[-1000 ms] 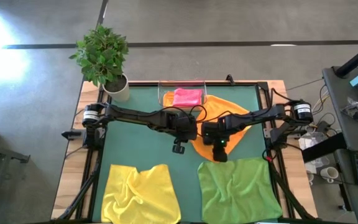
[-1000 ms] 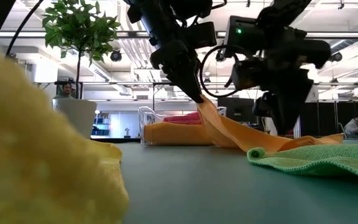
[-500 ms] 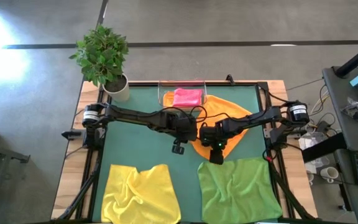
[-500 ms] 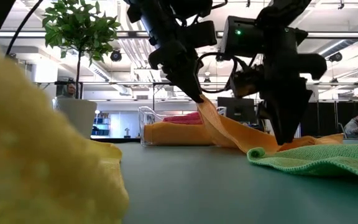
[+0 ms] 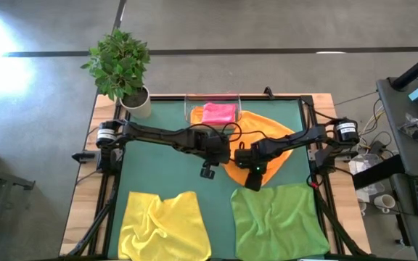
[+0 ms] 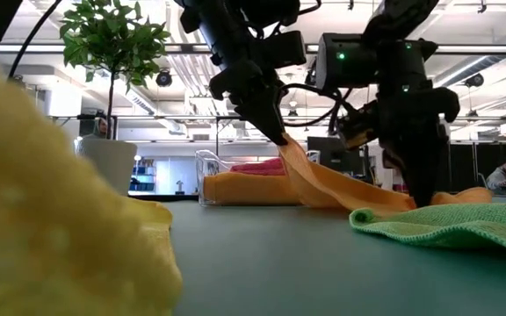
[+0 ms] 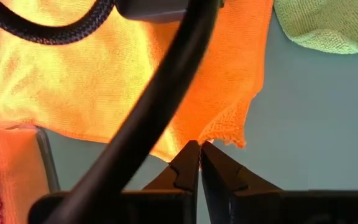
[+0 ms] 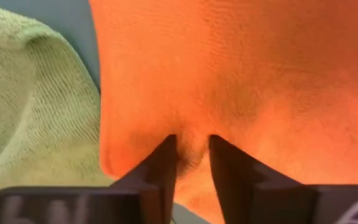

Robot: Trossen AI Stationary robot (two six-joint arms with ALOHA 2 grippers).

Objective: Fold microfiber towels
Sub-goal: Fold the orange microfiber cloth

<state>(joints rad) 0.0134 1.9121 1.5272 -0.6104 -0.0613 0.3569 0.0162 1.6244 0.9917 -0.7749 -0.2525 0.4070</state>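
On the green table mat (image 5: 165,163), my left gripper (image 7: 199,163) pinches the orange towel's (image 5: 267,130) edge and my right gripper is closing on it near its near corner.

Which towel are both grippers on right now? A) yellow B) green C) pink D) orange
D: the left gripper pinches an edge of the orange towel, lifted in the low view, and the right gripper is closing on the same towel beside the green towel.
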